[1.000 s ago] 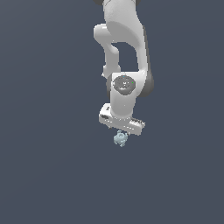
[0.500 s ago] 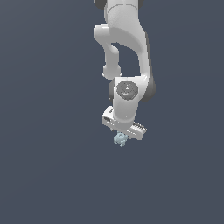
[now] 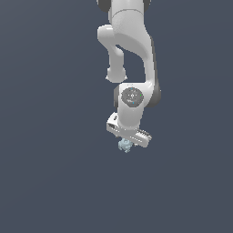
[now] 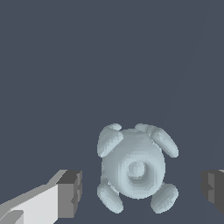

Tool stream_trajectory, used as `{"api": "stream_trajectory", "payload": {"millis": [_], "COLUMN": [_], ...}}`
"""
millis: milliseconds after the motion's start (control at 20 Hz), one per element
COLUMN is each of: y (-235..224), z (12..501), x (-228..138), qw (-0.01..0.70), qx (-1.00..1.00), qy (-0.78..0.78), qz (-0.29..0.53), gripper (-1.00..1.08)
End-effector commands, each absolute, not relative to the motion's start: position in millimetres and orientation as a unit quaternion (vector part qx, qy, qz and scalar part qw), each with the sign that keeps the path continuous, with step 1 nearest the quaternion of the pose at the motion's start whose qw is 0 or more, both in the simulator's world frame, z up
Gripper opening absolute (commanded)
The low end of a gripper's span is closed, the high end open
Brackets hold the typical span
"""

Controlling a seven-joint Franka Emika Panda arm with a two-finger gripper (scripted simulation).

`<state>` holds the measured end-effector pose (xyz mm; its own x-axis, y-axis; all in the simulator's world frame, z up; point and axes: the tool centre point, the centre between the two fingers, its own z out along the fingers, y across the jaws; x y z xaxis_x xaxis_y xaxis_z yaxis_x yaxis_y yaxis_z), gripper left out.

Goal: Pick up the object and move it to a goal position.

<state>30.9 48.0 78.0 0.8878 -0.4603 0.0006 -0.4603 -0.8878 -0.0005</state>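
The object (image 4: 134, 168) is a small pale blue-grey lump with rounded knobs around its rim and a small hole in its middle. In the wrist view it lies between my two fingertips, with a gap on each side. One dark pad (image 4: 70, 192) and the other dark pad (image 4: 213, 188) both stand apart from it. My gripper (image 4: 141, 191) is open. In the exterior view the object (image 3: 125, 145) shows just below the white hand, and my gripper (image 3: 127, 143) sits low over it. The fingers are mostly hidden there.
A plain dark grey-blue surface (image 3: 54, 182) fills both views. The white arm (image 3: 132, 54) rises from the gripper to the top of the exterior view.
The wrist has turned and tilted over the object, and the hand has sunk a little closer to it. The object has stayed in place.
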Motion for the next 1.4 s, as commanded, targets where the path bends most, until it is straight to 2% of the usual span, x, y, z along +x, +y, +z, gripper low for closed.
{"api": "stream_trajectory", "payload": {"millis": [0,450,500,1100,1350], "y": [48.1,48.2,48.2,47.3,34.8], "z": [65.0,40.1,40.1,41.9,57.0], "x": [30.0,31.0,31.0,31.3,33.1], "qw": [0.000,0.000,0.000,0.000,0.000], "qx": [-0.971,-0.971,-0.971,-0.971,-0.971], "qy": [0.237,0.238,0.238,0.238,0.238], "qz": [0.000,0.000,0.000,0.000,0.000], "gripper": [1.00,1.00,-1.00,-1.00,-1.00]}}
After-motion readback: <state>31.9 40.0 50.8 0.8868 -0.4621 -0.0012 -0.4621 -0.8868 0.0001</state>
